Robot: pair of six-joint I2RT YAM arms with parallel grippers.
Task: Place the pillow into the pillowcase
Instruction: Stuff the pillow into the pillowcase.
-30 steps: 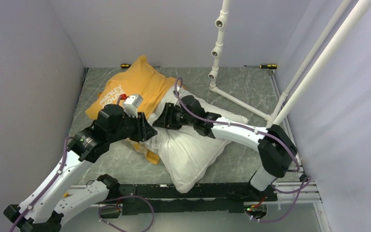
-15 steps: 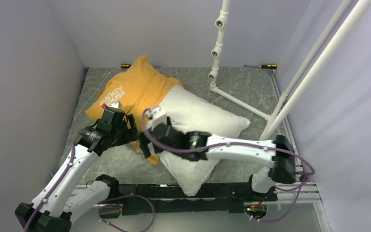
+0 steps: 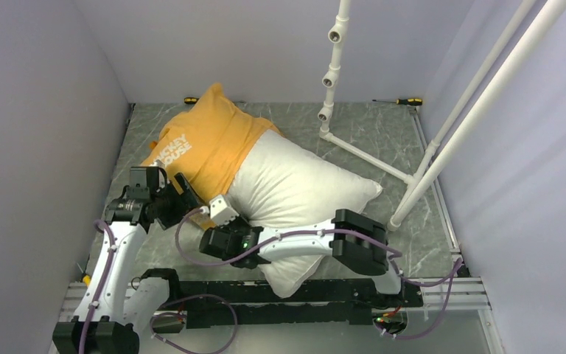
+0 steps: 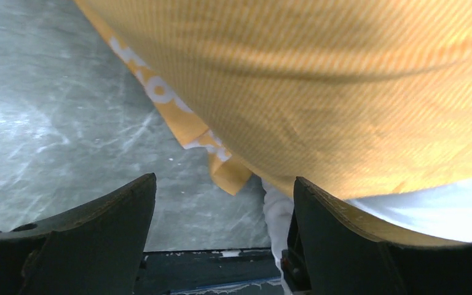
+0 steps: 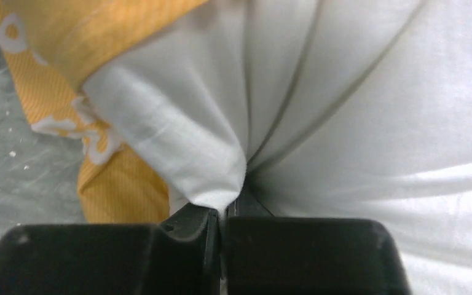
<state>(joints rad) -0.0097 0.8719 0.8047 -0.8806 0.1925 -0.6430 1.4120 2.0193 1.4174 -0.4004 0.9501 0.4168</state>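
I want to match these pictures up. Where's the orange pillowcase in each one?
Top external: pillowcase, upper left of centre.
Left wrist: pillowcase fills the top and right.
Right wrist: pillowcase in the top-left corner and lower left.
Shared landmark: the white pillow sticking out of it.

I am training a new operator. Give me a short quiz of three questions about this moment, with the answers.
1. True or false: the pillow is fully inside the pillowcase.
2. Which gripper pinches pillow fabric? A) the left gripper B) the right gripper C) both
3. Fill in: the left gripper's jaws stand ____.

Key: 1 false, much of the pillow lies outside; 2 B; 3 open.
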